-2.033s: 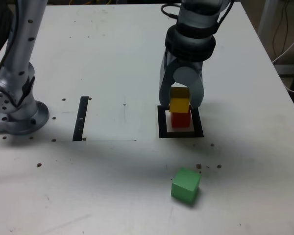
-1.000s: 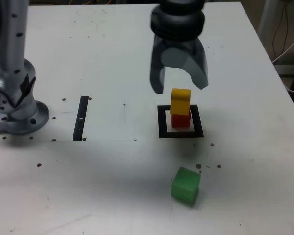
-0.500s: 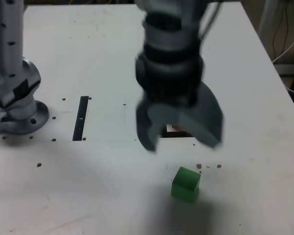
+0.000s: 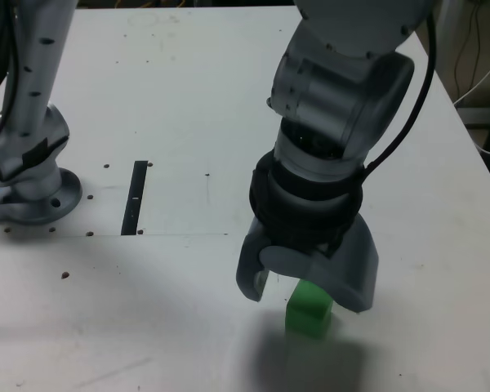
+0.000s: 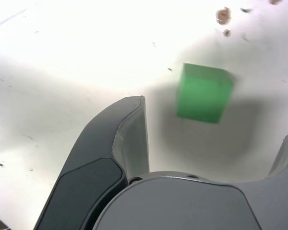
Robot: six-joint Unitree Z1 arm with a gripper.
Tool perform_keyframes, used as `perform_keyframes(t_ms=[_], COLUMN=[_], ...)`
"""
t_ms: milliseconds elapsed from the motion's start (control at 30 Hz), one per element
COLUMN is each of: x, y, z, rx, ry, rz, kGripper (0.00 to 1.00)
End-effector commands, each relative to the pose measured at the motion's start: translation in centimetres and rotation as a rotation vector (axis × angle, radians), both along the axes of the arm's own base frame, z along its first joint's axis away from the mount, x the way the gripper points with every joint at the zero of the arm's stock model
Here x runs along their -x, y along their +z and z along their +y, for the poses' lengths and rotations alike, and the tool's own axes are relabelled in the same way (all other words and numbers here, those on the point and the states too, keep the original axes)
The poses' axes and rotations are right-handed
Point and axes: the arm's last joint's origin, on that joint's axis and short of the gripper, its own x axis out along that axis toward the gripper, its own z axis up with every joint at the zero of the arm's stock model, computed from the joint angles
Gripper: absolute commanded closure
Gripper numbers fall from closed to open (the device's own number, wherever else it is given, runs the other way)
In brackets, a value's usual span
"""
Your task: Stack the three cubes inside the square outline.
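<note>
Where the grey two-fingered gripper (image 4: 309,296) hangs low over the near part of the white tabletop (image 4: 180,106), its jaws stand wide apart and hold nothing

Item: small matte green cube (image 4: 309,311), one; resting on the table surface near the front edge, right of centre in the exterior view. It lies beneath the gripper, between the two spread fingers. The wrist view (image 5: 204,93) shows clear table between the cube and each finger, so no contact

Item: narrow straight black strip (image 4: 136,197), one; flat on the table, well to the exterior view's left of the gripper, near the arm's round grey base (image 4: 31,192)

Item: red cube, yellow cube and black square outline; none can be seen, as the bulk of the arm (image 4: 335,106) covers the table behind the gripper

Item: small dark specks (image 5: 224,16), several; scattered on the tabletop, some just beyond the green cube in the wrist view
</note>
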Motion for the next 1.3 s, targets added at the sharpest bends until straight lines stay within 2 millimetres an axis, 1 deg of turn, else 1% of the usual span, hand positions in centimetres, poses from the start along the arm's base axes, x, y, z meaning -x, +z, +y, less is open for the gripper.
perform_keyframes(t_ms=[0,133,233,500,633,700,867,1000,1100,1267], x=[0.0,-0.3,-0.7,-2.5,-2.6,-2.6,-2.8,-2.9,-3.0,-3.3], y=[0.0,-0.4,-1.1,-5.0,-5.0,-4.8,-4.7,-4.6,-4.6,-4.8], z=[0.2,0.0,-0.1,-0.1,0.1,0.3,0.5,0.5,0.5,0.7], rx=[0.003,0.013,0.016,0.029,0.012,0.005,0.002,0.005,0.018,0.039], ry=[0.002,0.001,0.001,-0.021,-0.026,-0.027,-0.021,-0.018,-0.017,-0.023], rz=[0.005,-0.001,0.002,0.085,0.071,0.063,0.052,0.049,0.048,0.049], kGripper=[0.01,0.02,0.05,0.13,0.17,0.24,0.5,0.66,0.73,0.74])
